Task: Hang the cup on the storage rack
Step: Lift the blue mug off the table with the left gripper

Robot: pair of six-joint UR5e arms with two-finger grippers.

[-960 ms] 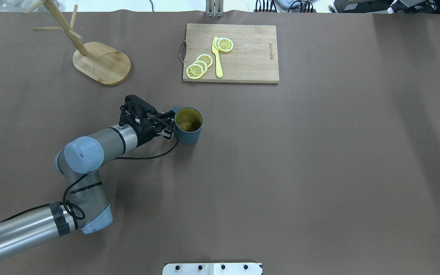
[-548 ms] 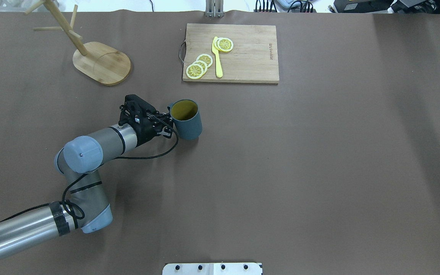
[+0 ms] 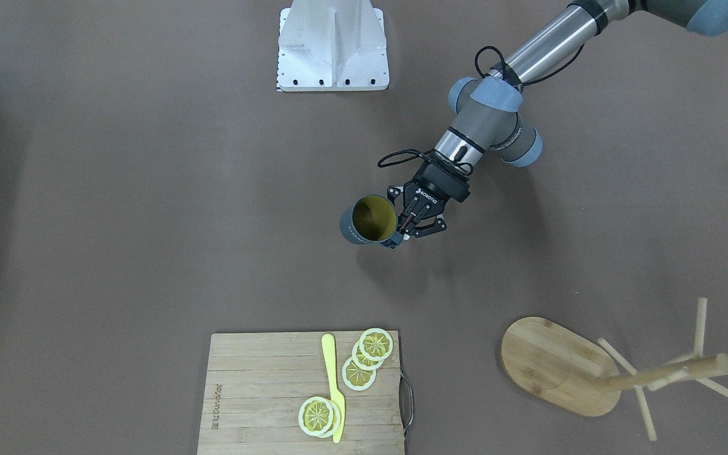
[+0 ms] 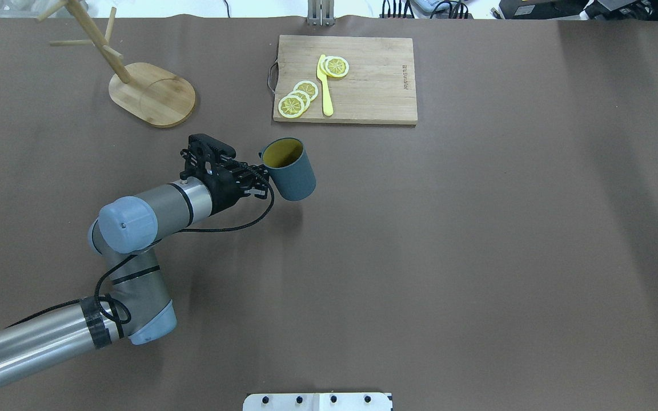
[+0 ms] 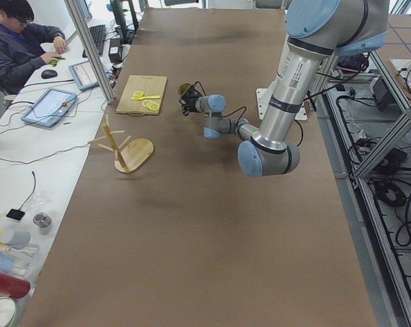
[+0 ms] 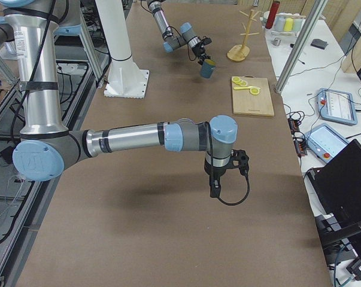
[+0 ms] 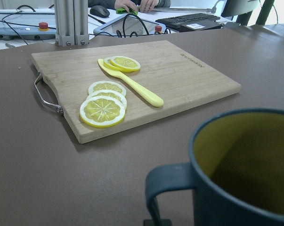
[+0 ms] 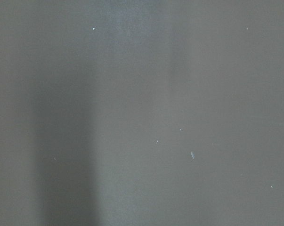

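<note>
Your left gripper [image 4: 259, 178] is clamped on the cup [image 4: 292, 171] at its handle side, holding it tilted just off the table, probably so the handle can meet a peg. The storage rack [image 4: 152, 94] stands well apart with open table between, and the cutting board [image 4: 363, 85] has lemon slices on it. Right gripper [image 6: 215, 186]: can't tell.

- My left arm [image 4: 20, 349]: brushed silver tubes, grey joint housings, pale blue round caps.
- One black tape band [image 4: 93, 334]; a loose black cable [image 4: 232, 228] at the wrist.
- My left gripper [image 3: 402, 235]: black, white lettering.
- A white metal base plate [image 3: 332, 63], black screws.
</note>
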